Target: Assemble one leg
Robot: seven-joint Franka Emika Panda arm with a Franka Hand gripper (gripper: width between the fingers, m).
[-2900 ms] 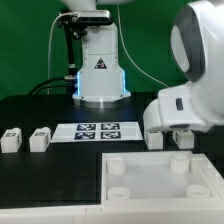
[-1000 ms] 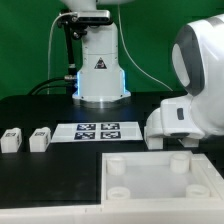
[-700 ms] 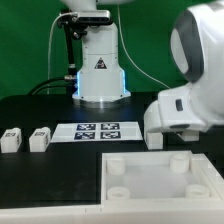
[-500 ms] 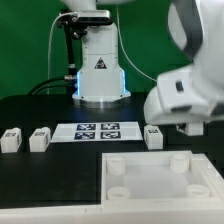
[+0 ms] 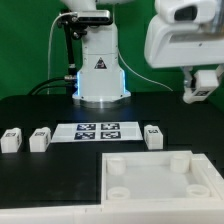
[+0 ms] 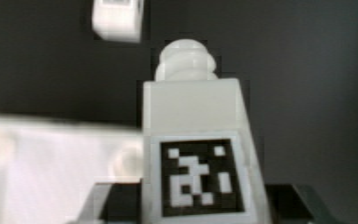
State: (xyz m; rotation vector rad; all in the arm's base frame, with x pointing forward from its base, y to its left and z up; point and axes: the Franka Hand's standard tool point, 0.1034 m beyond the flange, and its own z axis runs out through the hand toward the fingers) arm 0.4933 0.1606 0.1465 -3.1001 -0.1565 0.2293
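Observation:
My gripper point(image 5: 200, 92) hangs high at the exterior view's right, shut on a leg point(image 5: 203, 80), a small white block. In the wrist view the held leg point(image 6: 194, 120) stands between my dark fingers point(image 6: 123, 205), its marker tag facing the camera and its ribbed peg pointing away. Three more legs stand on the black table: two at the exterior view's left point(image 5: 11, 139) point(image 5: 40, 138) and one point(image 5: 153, 136) right of the marker board point(image 5: 100, 131). One loose leg point(image 6: 119, 18) also shows far off in the wrist view.
The large white square panel point(image 5: 150, 195) with round corner sockets lies at the front of the table; its edge shows in the wrist view point(image 6: 43, 150). The robot base point(image 5: 98, 65) stands behind the marker board.
My gripper has risen from the table near the panel's far right corner, lifting a leg with it. The other legs and the panel have not moved.

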